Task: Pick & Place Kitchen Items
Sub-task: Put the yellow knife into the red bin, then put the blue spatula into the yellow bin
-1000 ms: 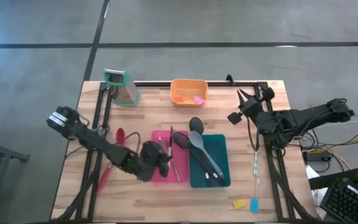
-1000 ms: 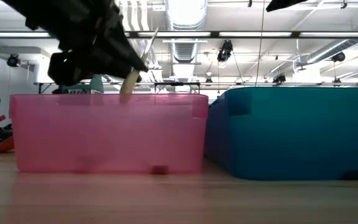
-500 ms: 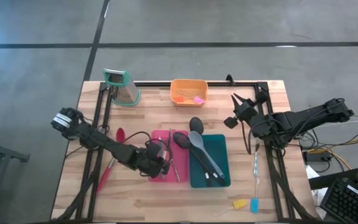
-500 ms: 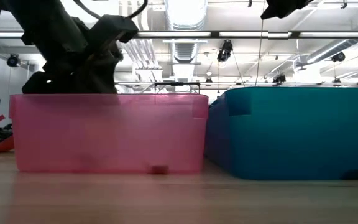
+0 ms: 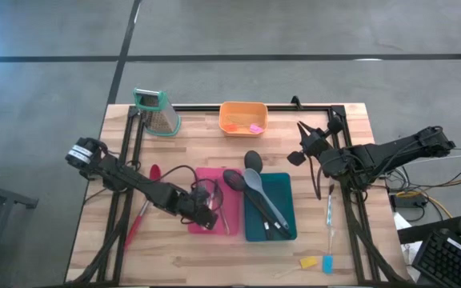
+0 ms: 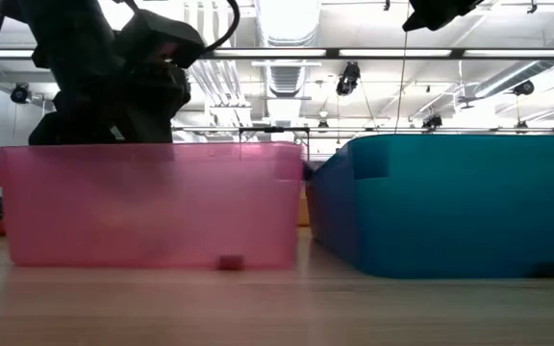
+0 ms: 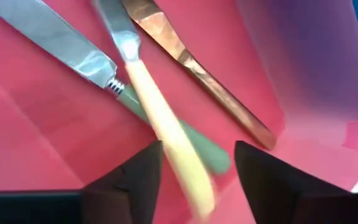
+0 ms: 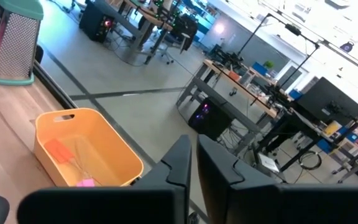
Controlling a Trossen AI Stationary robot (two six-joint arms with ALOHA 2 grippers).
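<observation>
No writing is legible; the left gripper (image 7: pixel 191 171), fingers spread, sits inside the pink bin (image 5: pixel 202 228) over a cream-handled knife (image 7: pixel 160 124) lying across a green-handled knife (image 7: pixel 73 59); beyond the bin, the right gripper (image 5: pixel 301 136) hovers pressed together.

Three knives (image 7: pixel 166 118) cross on the pink bin (image 7: pixel 36 155) floor — claw (image 7: pixel 194 168) spread above.

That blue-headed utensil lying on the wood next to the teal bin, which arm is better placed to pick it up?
Probably the right. The right gripper hovers on that side of the table, shut and empty, nearer the utensil. The left gripper is down inside the pink bin.
</observation>
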